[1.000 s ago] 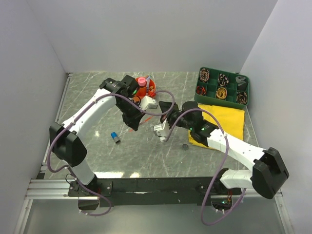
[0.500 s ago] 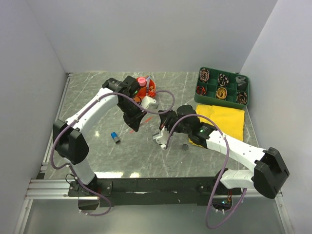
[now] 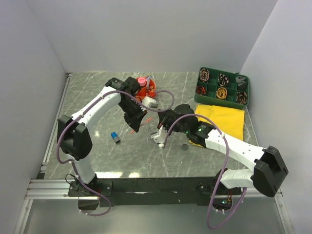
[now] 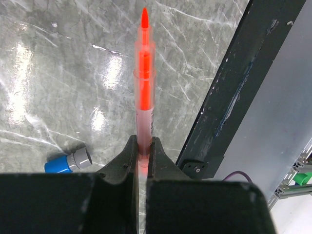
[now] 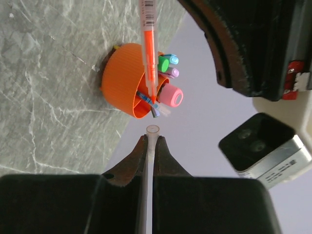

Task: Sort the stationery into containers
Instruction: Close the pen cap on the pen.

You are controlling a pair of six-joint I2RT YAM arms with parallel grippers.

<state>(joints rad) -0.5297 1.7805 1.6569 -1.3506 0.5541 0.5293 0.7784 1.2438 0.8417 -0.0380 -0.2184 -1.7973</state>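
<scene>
My left gripper [image 3: 133,117] [image 4: 145,141] is shut on an uncapped orange-red pen [image 3: 139,125] [image 4: 145,83], held above the marble table with its tip pointing away from the jaws. My right gripper [image 3: 165,117] [image 5: 150,139] is shut on a clear pen cap [image 5: 152,130]. The cap's open end faces the pen [image 5: 148,48] tip a short gap away. Behind them stands the orange organiser [image 3: 146,87] [image 5: 124,80], holding a pink tube [image 5: 171,95] and markers [image 5: 168,61]. The green tray [image 3: 248,90] sits at the back right.
A blue cap [image 3: 115,137] [image 4: 66,162] lies on the table left of the grippers. A dark disc [image 3: 185,146] rests near the yellow cloth [image 3: 224,119]. The black front rail [image 4: 229,83] runs along the near edge. White walls close in the table.
The right gripper has drawn slightly nearer with the cap. The left arm has come down a little with the pen. Both grips are unchanged.
</scene>
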